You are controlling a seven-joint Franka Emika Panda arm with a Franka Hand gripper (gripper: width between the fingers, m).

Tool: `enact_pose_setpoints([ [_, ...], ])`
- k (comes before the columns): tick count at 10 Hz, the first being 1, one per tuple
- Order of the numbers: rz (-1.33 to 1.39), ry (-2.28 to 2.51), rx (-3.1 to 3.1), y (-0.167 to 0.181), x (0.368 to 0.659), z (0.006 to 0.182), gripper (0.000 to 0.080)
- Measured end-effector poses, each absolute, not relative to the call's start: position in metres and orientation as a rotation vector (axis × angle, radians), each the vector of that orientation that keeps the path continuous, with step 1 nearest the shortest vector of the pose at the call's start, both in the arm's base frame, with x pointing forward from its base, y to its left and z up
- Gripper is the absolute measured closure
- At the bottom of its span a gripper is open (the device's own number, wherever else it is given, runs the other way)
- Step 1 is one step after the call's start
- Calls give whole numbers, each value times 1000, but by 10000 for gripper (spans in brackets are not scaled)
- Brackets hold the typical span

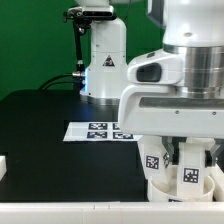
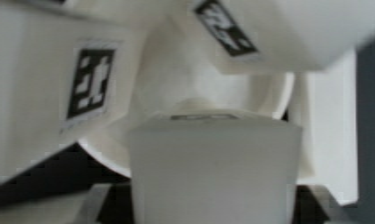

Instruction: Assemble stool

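Note:
In the wrist view my gripper is shut on a chunky white stool leg, with a dark finger on each side of it. The leg stands over the round white seat. Two more tagged legs stand on the seat beside it. In the exterior view my gripper is low at the front right, between tagged legs above the seat. My fingertips are mostly hidden there.
The marker board lies on the black table behind the stool. A white block sits at the exterior view's left edge. The robot base stands at the back. A white rim runs along the table's front.

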State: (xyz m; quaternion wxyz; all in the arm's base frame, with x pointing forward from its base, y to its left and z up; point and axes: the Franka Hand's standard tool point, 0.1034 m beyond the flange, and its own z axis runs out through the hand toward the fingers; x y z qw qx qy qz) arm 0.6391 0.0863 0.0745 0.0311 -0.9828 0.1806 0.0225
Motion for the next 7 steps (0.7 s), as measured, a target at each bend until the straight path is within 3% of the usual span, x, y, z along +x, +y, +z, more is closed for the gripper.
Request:
enact_pose_setpoints([
  [4,58,1071,-2865,86,644,75,466],
  [7,125,1772,-2491,87,646,79,466],
])
